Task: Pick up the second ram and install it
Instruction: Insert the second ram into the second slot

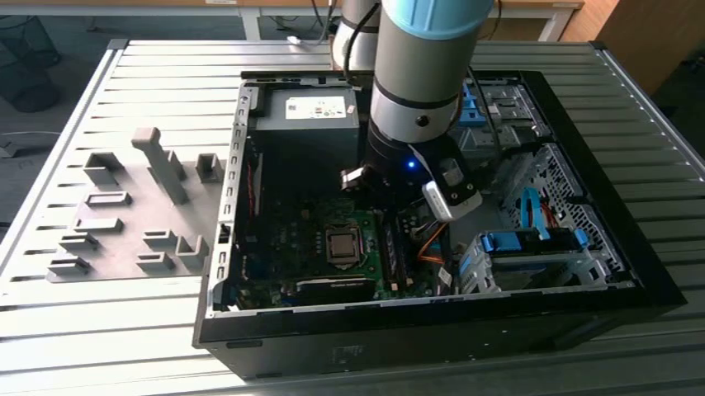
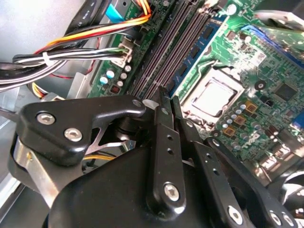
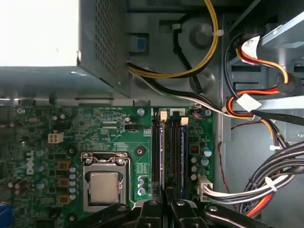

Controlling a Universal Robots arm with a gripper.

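Note:
The second ram is a thin blue-green stick with dark chips, standing on edge in one of the motherboard's memory slots, and it shows again as the second ram. A darker stick stands in the neighbouring slot. My gripper hangs low inside the open computer case, its two black fingertips pressed together at one end of the slots. In the first wrist view the gripper points between the two sticks. I cannot tell whether the tips touch the ram.
The bare processor socket lies beside the slots. Cable bundles run along the other side. The power supply and a blue drive cage crowd the case. A grey fixture plate lies on the slatted table at the exterior view's left.

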